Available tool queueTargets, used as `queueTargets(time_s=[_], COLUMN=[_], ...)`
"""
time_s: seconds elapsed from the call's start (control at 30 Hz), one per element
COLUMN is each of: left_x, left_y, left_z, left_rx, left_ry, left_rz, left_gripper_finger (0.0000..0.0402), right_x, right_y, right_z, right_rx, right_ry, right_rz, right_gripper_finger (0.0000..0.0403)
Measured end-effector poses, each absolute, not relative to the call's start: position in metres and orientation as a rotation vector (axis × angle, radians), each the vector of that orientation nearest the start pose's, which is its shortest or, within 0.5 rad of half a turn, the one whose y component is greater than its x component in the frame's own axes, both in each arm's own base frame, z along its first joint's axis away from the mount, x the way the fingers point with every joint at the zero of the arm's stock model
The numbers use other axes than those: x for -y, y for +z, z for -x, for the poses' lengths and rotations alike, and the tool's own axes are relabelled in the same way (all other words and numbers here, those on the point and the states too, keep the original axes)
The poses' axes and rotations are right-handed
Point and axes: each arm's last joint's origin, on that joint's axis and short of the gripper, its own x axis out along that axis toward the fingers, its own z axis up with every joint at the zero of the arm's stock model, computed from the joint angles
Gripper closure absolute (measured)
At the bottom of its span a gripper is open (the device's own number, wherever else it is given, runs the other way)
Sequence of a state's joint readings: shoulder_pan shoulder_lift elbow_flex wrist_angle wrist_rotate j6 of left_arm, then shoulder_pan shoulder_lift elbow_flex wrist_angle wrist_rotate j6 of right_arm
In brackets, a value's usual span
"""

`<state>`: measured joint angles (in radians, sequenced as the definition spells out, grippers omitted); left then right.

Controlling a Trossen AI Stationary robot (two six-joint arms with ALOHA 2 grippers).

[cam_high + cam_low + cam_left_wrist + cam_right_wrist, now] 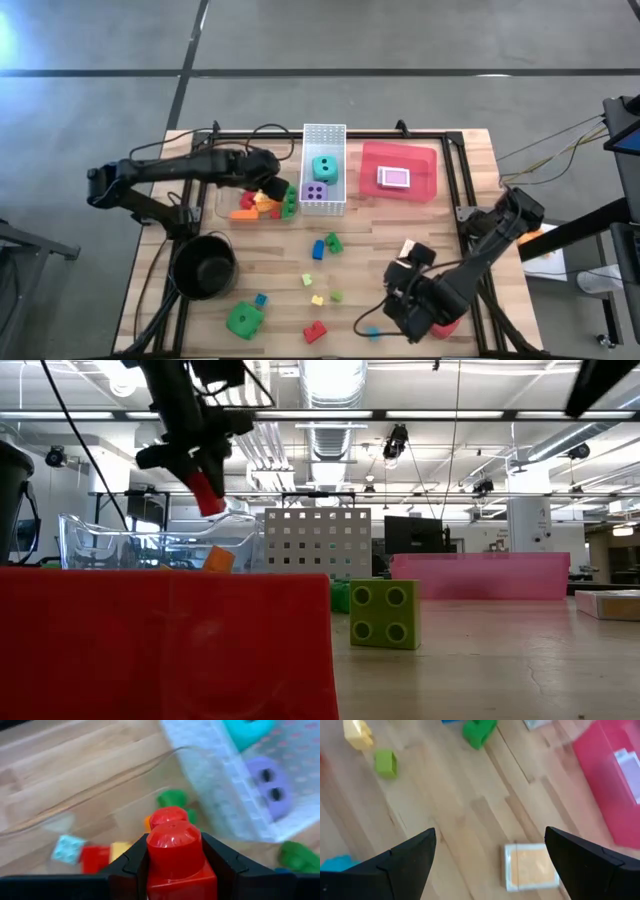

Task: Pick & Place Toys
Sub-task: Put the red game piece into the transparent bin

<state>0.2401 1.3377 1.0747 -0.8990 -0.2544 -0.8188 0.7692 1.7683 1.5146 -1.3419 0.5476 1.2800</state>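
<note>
My left gripper (270, 188) is shut on a red building brick (175, 850) above a clear container (228, 200) that holds several bricks; it also shows in the low view (205, 488). A teal die (324, 167) and a purple die (315, 193) lie in the white basket (324, 135). A card pack (394, 178) lies in the red tray (425, 165). My right gripper (402, 275) is open near the front right, above the table, with a small card pack (530, 867) ahead of its fingers. A green die (243, 320) and loose bricks (322, 246) lie on the table. My left gripper pinches the red brick by two opposite sides (151, 857) between its two fingers. The brick's studded end (172, 827) sticks out past the fingertips. In the low view the fingers slant downward, and the brick (207, 492) hangs clear above the clear container.
A round black pot (205, 265) stands at the front left. A red die (447, 322) lies under my right arm and a red brick fills the low view's front (160, 645) left. Small yellow, lime, red and blue bricks (318, 298) are scattered along the front.
</note>
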Motion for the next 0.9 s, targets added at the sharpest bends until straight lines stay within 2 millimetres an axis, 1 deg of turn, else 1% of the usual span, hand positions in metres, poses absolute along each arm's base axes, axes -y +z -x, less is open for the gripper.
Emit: queueTargets(time_s=[0.17, 0.37, 0.53, 0.77, 0.9], left_x=[-0.076, -0.08, -0.082, -0.084, -0.084], left_y=[0.254, 0.23, 0.219, 0.21, 0.202], left_z=[-0.236, -0.251, -0.256, -0.258, -0.261], left_rx=[-1.04, -1.16, -1.223, -1.277, -1.323], left_ry=[0.968, 0.982, 0.988, 0.991, 0.984], left_rz=[0.705, 0.669, 0.646, 0.65, 0.662], left_gripper_finger=[0.0267, 0.0267, 0.0267, 0.0267, 0.0267], right_x=[-0.223, -0.232, -0.235, -0.238, -0.239], right_y=[0.266, 0.258, 0.251, 0.248, 0.242], right_z=[-0.23, -0.217, -0.208, -0.205, -0.206], right_rx=[-1.051, -1.035, -1.04, -1.033, -1.027], right_ry=[-0.598, -0.622, -0.641, -0.64, -0.629], right_rz=[-0.167, -0.204, -0.217, -0.231, -0.241], right_gripper_finger=[0.0037, 0.0037, 0.0037, 0.0037, 0.0037])
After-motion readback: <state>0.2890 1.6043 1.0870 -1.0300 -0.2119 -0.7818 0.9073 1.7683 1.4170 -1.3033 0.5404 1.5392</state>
